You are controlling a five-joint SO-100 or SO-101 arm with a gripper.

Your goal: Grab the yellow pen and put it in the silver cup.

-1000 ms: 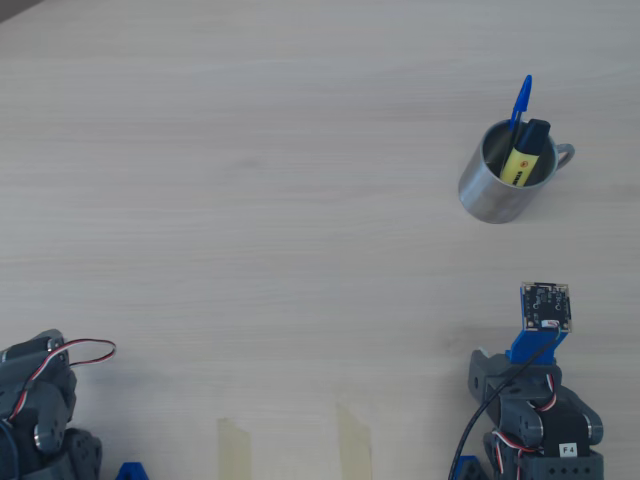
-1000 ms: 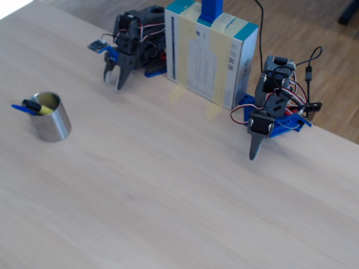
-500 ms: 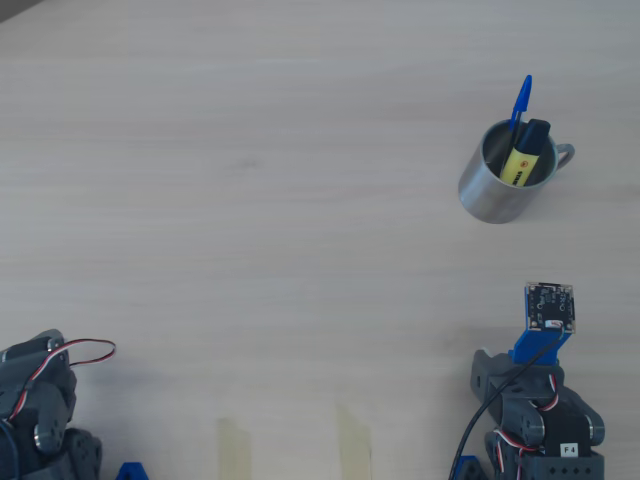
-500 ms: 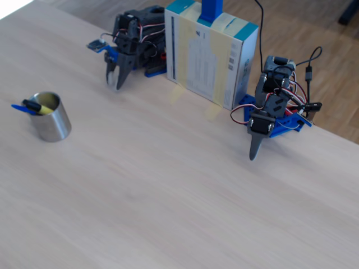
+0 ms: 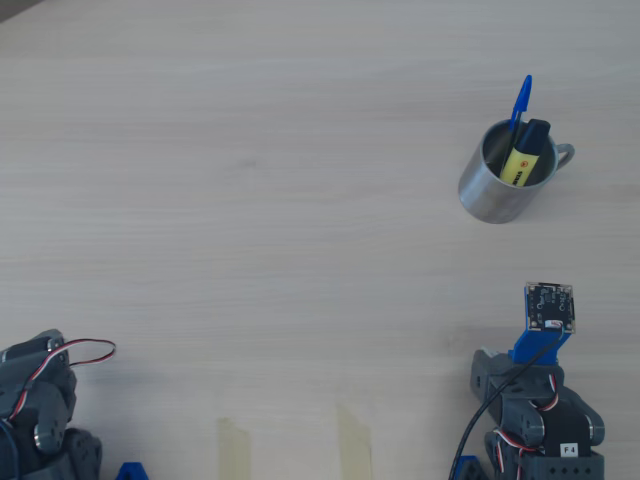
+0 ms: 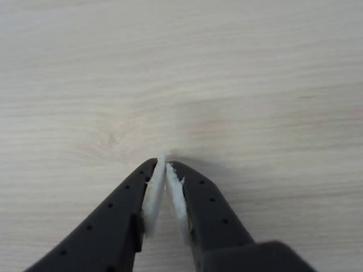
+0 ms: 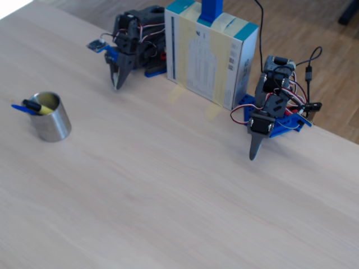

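Two pens stand in your silver cup (image 5: 497, 187): the yellow pen (image 5: 522, 158) and a blue pen (image 5: 520, 101) at 12 o'clock. Your gripper (image 6: 164, 166) is clenched, holding nothing.

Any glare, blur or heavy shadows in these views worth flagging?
Overhead view: even light, sharp; silver cup shows mild reflections. Wrist view: table grain soft, faint shadow ahead of the shut end effector. Fixed view: blown-out white patch at the table's top-left corner, otherwise clear.
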